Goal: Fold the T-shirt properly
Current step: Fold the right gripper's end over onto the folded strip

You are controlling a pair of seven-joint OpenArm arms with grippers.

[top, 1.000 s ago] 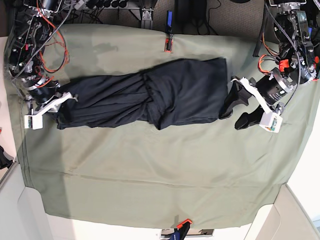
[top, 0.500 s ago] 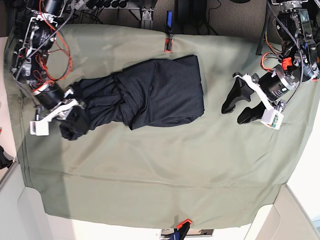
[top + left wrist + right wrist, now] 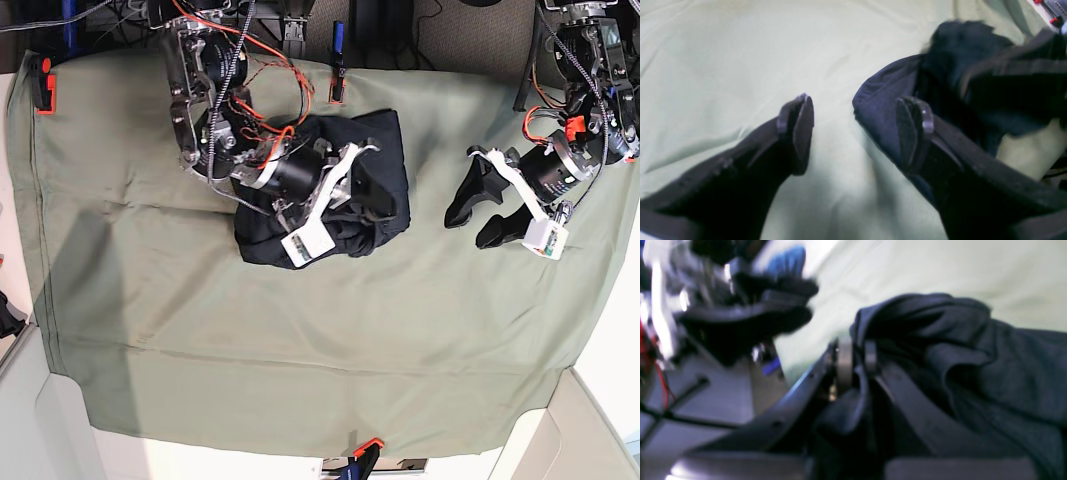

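The dark navy T-shirt [image 3: 385, 140] lies bunched in a short heap on the olive-green table cover [image 3: 200, 330], a little behind the middle. My right gripper [image 3: 372, 196] hangs over the heap's right part, shut on a fold of the shirt. The right wrist view shows the jaws [image 3: 857, 355] pinching dark T-shirt fabric [image 3: 990, 366]. My left gripper [image 3: 478, 214] stands open to the right of the shirt, apart from it. In the left wrist view the shirt's edge [image 3: 883, 100] lies beside my left gripper [image 3: 857, 113], with bare cover and a corner of the shirt showing between the fingers.
Red clamps [image 3: 42, 85] [image 3: 337, 90] hold the cover at the back edge, and an orange one [image 3: 366, 445] at the front edge. Red cables [image 3: 215, 60] trail from the right arm at the back. The cover's front half [image 3: 300, 360] lies wrinkled.
My right arm has swept from the table's left edge to the middle, carrying the shirt's end over the rest. The long spread shirt has become a short doubled heap. The left gripper has barely moved.
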